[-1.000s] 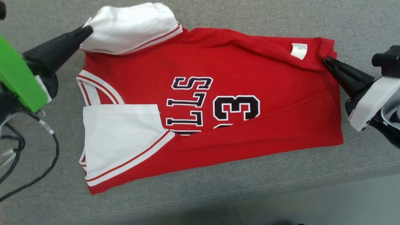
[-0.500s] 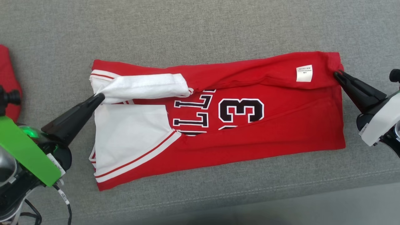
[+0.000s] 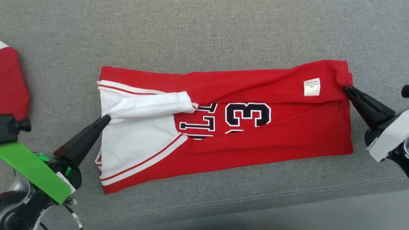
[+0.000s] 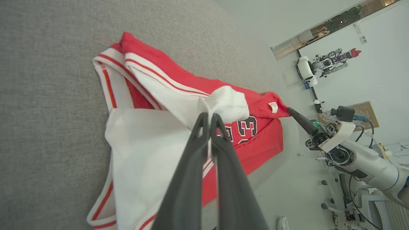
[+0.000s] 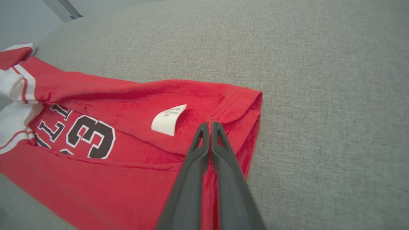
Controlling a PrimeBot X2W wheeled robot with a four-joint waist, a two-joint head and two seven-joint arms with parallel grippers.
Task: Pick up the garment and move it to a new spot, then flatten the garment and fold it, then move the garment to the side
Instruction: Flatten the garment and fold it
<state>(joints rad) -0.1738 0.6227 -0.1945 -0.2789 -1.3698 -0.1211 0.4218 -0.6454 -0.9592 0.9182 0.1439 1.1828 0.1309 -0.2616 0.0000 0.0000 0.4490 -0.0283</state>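
The left tool (image 3: 107, 118) is closed, its tips pinching the end of a white sleeve (image 3: 150, 103) of the red basketball jersey (image 3: 255, 143). In its wrist view the cloth bunches into a small knob right at the tips. The right tool (image 3: 347, 88) is likewise clamped, on the hem corner of the red band (image 3: 249, 83) that lies turned over toward the robot, just beside the white care label (image 3: 311, 87). The jersey lies across the middle of the grey fabric-covered tabletop (image 3: 204, 35), collar end to the robot's left. Its near long edge is already folded in and covers the lower part of the printed number (image 3: 247, 114).

Both holds look shallow, so either end could slip free if the arms pull apart or move unevenly, and the band would sag out of line.

The left hold is on the sleeve, not the body. Pulling there may only stretch the sleeve and leave the shoulder behind, so the crease would run slanted, as the band's edge already hints.

Letting go before the cloth rests flat could let the bunched sleeve spring open again. Dragging too low could rumple the near fold.

A second red garment (image 3: 12, 83) lies by the left arm, and a wide sweep might snag it.
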